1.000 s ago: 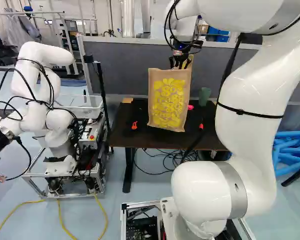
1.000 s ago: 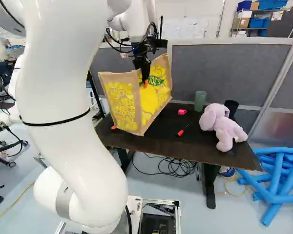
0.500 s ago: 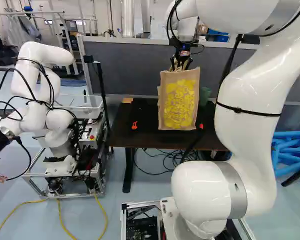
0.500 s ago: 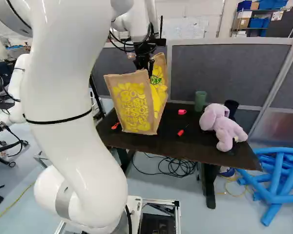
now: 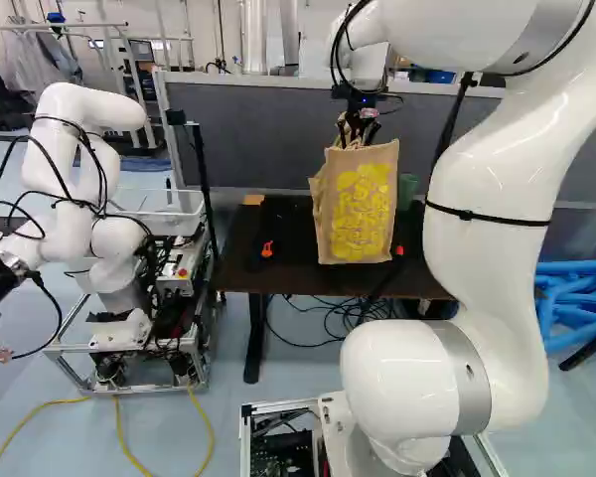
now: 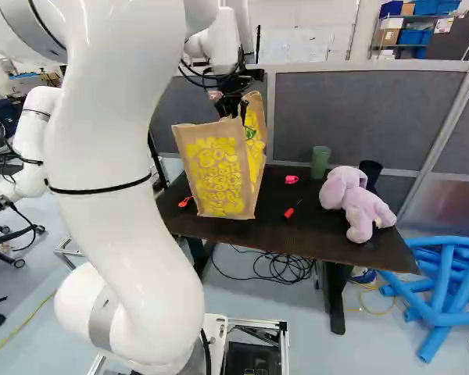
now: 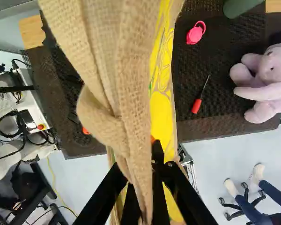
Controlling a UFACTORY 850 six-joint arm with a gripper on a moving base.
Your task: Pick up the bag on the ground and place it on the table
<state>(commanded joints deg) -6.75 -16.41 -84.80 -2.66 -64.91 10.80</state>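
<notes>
My gripper (image 6: 234, 106) is above the table (image 6: 340, 254) at the top of the tan burlap bag (image 6: 219, 173) with yellow print. In the wrist view the gripper (image 7: 143, 174) is shut on the bag's folded cloth (image 7: 133, 89), which runs between its fingers and hides part of them. The bag (image 5: 360, 211) hangs nearly upright over the table's near part, its printed face toward the base. Whether its bottom touches the tabletop I cannot tell.
On the table: a pink plush toy (image 6: 359, 205), green cup (image 6: 320, 162), black cup (image 6: 370, 173), red screwdriver (image 7: 196, 104), pink item (image 7: 195, 33) and orange-red item (image 5: 267, 249). Another robot (image 5: 104, 219) stands left; a partition (image 6: 359, 117) rises behind. Blue tubes (image 6: 442, 305) lie right.
My arm has shifted and the held bag moved with it, toward the right in the left base view. The bag has turned and swung to hang straighter, and the gripper is slightly lower. The base has not moved.
</notes>
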